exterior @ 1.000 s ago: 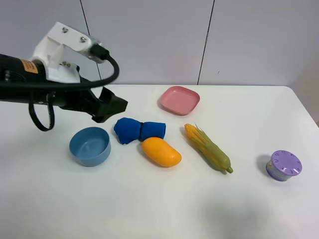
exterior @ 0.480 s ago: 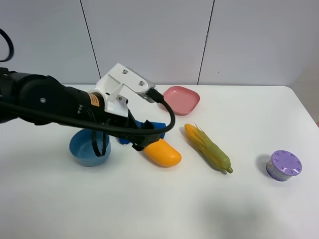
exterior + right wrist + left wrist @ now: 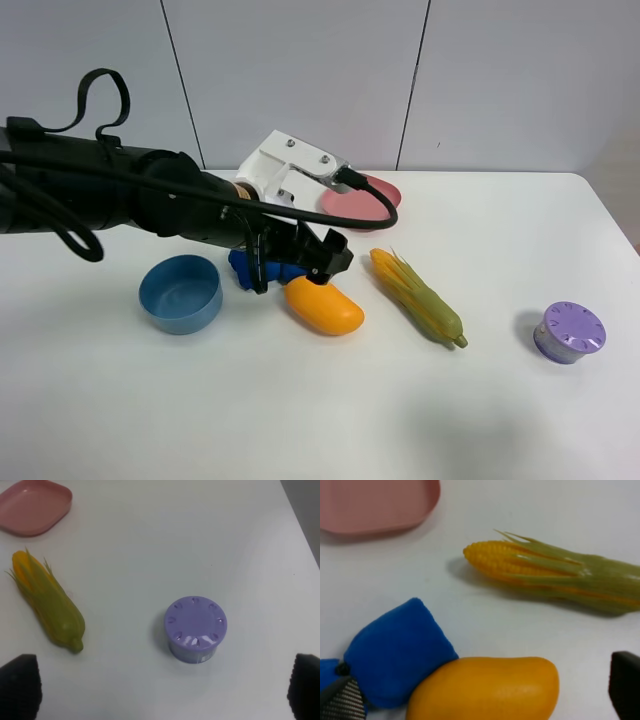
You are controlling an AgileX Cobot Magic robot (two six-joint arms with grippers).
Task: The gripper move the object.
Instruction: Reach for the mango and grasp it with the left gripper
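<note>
Mango-shaped fruit (image 3: 323,305) lies on the white surface (image 3: 300,420), touching the rolled blue cloth (image 3: 395,655), with the corn cob (image 3: 417,297) near. Left arm reaches low across from the left, white plate uppermost. Left end effector (image 3: 328,260) hangs over the fruit's cloth-side end, fingers (image 3: 625,687) spread wide, gripping nothing. Half a second back it sat further left, over the cloth; fruit unmoved. Right end effector (image 3: 162,690) also spread, short of the purple container (image 3: 196,627).

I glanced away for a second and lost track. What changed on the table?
The left gripper swept in from the left, past the blue bowl, and now hangs over the mango, jaws open, gripping nothing. Mango, blue cloth, corn, pink plate, purple container and bowl stayed put.
</note>
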